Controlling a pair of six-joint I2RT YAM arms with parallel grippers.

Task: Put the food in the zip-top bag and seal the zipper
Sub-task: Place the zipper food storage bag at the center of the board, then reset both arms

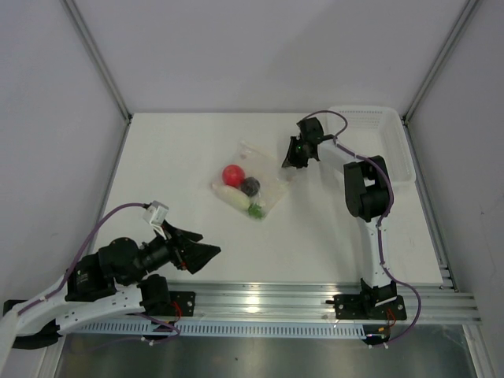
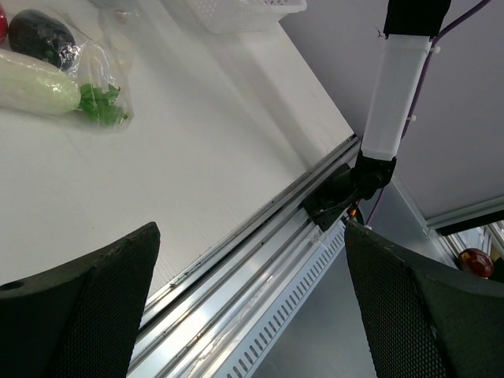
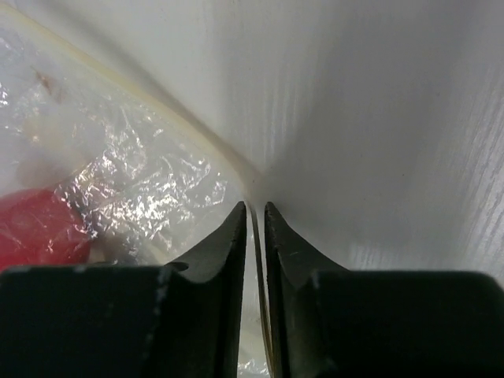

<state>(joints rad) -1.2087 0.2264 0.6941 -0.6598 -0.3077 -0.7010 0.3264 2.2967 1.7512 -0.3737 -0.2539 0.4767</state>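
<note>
Pinching the zipper (image 3: 189, 126) of the zip-top bag (image 1: 272, 177) at mid-table, fingers almost together, the right gripper (image 3: 256, 209) seems at the end of sealing, starting to let go, tomato (image 1: 232, 174), radish (image 1: 234, 197) and dark ball (image 1: 250, 186) apparently already inside, while the left gripper (image 1: 206, 246) hangs spread wide, empty.

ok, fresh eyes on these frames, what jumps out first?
The clear zip-top bag at the centre of the top view, with the tomato, radish and dark ball inside. Next, the right gripper just starting to open on the zipper at its far-right corner. The left gripper hangs open near-left, apart from the bag.
</note>
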